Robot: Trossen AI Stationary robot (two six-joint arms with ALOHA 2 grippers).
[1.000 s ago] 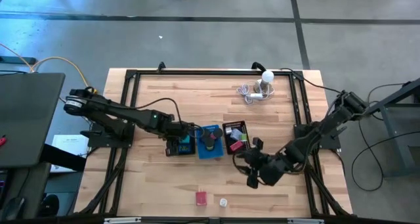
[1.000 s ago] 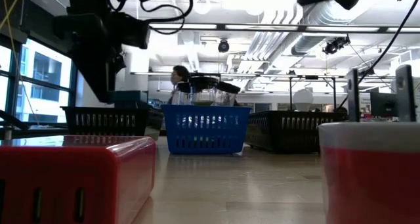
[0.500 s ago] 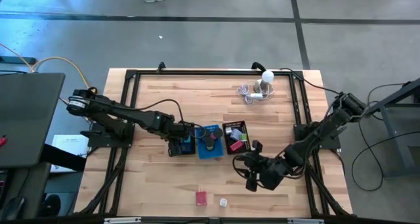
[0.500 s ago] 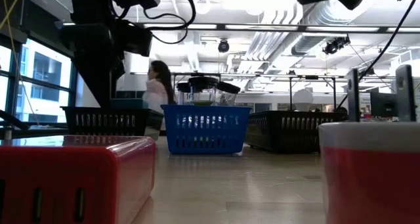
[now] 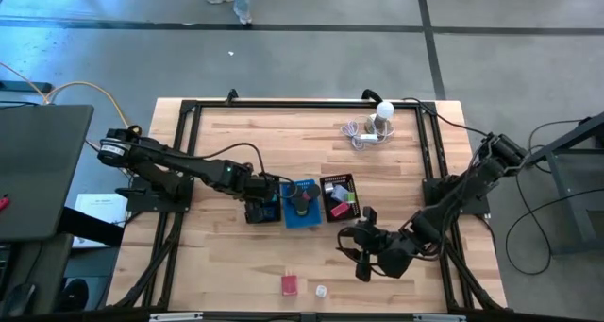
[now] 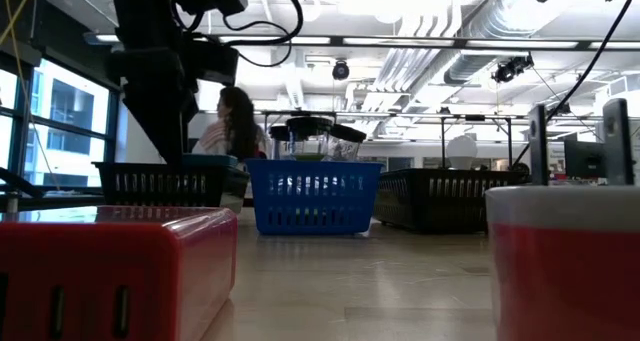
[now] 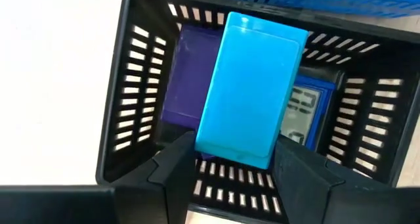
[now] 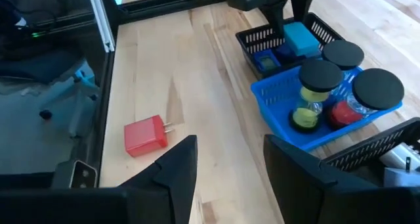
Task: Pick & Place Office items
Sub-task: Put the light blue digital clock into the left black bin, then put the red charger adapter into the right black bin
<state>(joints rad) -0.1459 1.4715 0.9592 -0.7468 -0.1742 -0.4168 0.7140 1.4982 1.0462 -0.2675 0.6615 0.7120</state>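
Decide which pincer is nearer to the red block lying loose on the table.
Right. The right pincer hangs open up and to the side of the red block. The left pincer is farther off, over a black basket, part open around a light blue block.

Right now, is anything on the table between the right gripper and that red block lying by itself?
Nothing visible. In the right wrist view, bare wood lies between the open right gripper and the red block; the blue tray sits off to the side.

Open-plan robotics lab. Exposed ceiling ducts (image 6: 440, 26) and strip lights run overhead. A wooden bench (image 5: 283, 138) stands on concrete floor (image 5: 283, 58).
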